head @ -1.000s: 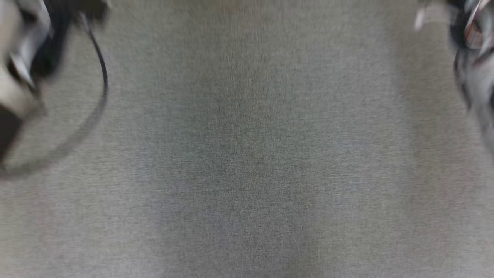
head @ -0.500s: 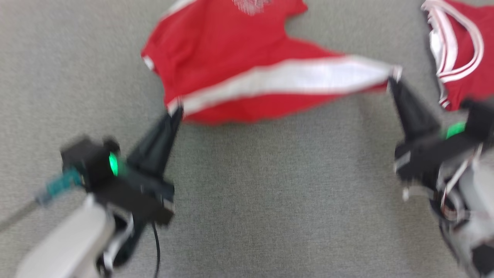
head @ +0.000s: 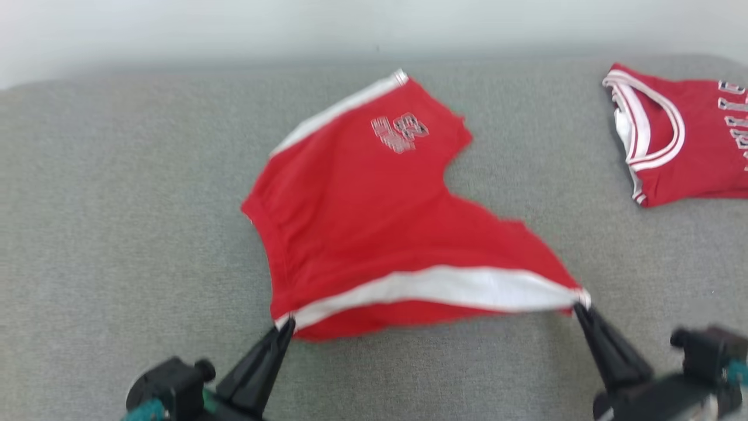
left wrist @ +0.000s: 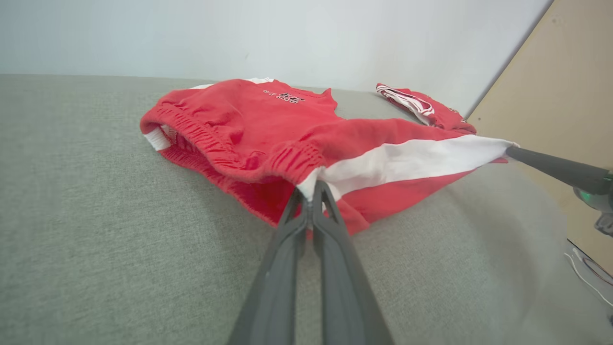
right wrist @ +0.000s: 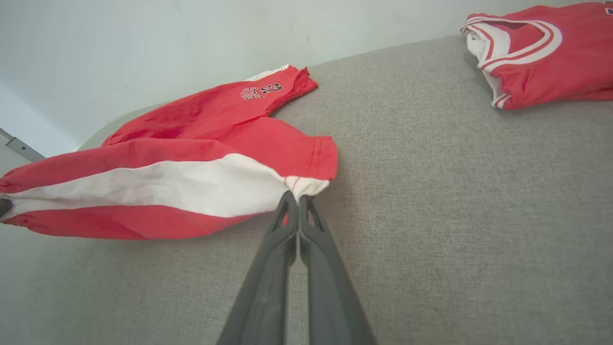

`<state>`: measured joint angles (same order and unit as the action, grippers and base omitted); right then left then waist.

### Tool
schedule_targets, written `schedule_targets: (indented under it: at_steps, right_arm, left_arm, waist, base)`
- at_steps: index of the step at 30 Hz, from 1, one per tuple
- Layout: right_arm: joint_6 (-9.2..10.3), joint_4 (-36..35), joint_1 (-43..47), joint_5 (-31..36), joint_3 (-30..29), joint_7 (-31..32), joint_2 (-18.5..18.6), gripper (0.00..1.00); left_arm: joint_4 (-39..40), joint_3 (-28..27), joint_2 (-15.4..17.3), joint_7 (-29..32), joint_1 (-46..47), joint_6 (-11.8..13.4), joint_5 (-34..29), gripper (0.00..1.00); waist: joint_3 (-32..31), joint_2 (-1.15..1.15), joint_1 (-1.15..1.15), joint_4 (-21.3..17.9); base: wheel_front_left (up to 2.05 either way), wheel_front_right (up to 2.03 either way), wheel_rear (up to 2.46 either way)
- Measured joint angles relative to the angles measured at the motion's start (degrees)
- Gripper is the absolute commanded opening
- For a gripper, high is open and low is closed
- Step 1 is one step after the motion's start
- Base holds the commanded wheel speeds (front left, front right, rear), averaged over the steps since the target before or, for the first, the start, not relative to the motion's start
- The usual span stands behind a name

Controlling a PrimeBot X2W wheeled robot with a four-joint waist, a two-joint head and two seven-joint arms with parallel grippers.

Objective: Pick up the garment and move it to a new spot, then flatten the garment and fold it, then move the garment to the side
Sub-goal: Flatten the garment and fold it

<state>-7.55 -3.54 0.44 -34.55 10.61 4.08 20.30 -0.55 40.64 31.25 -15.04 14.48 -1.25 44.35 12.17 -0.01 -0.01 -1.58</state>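
**Head view.** The garment (head: 374, 222), red with a white side stripe and a small number print, is laid at centre on the grey cloth surface (head: 117, 245). Its near striped edge is drawn taut between two holds. The left gripper (head: 286, 325) is entered at 7 o'clock, fingers pressed together on the stripe's left end. The right gripper (head: 580, 308) is entered at 5 o'clock, likewise pinching the right end. A second red garment (head: 684, 146) with striped trim is noted at 2 o'clock, well apart.

Change: against the blurred frames of the preceding second, the picture as a whole is shifted, and both camera motion and garment motion are recorded. The stretched two-point hold is matched half a second back.

**Left wrist view.** Fingers are seen closed on a gathered, elastic-looking corner at 12 o'clock.

**Right wrist view.** Fingers are seen closed on the white stripe's hemmed end at 12 o'clock.

**Assessment.** The grasp is judged secure, and relocation is judged to be giving way to flattening. Folding is not yet begun.
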Motion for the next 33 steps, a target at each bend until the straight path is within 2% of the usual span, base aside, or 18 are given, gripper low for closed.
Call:
schedule_targets:
  at_steps: [10,17,24,33]
  right_arm:
    - [0.00,-8.05,14.78,2.16,-4.05,4.15,-5.80,0.00]
    - [0.00,-10.42,17.03,3.13,-5.83,5.26,-7.83,0.00]
    - [0.00,-7.72,9.86,3.44,-5.86,5.26,-5.23,0.00]
    - [0.00,0.07,-6.54,1.93,-4.04,5.75,-1.92,0.00]
  left_arm:
    - [-0.11,-3.39,-0.80,0.00,-7.78,-1.67,-2.66,0.00]
    - [0.03,-3.92,-1.49,0.00,-9.76,-1.71,-3.07,0.00]
    - [-0.93,-4.69,-3.77,0.00,-7.89,-2.87,-4.82,0.00]
    - [-4.05,-5.45,-5.72,0.00,0.90,-4.56,-5.36,0.00]
  waist:
    - [-4.41,0.01,0.00,0.74]
    - [-5.67,0.01,0.01,1.54]
    - [-4.97,0.02,0.02,2.01]
    - [-2.40,0.02,0.02,3.79]
  base:
    - [0.00,0.00,0.00]
    - [0.00,0.00,0.00]
    - [0.00,0.00,0.00]
    - [0.00,0.00,0.00]
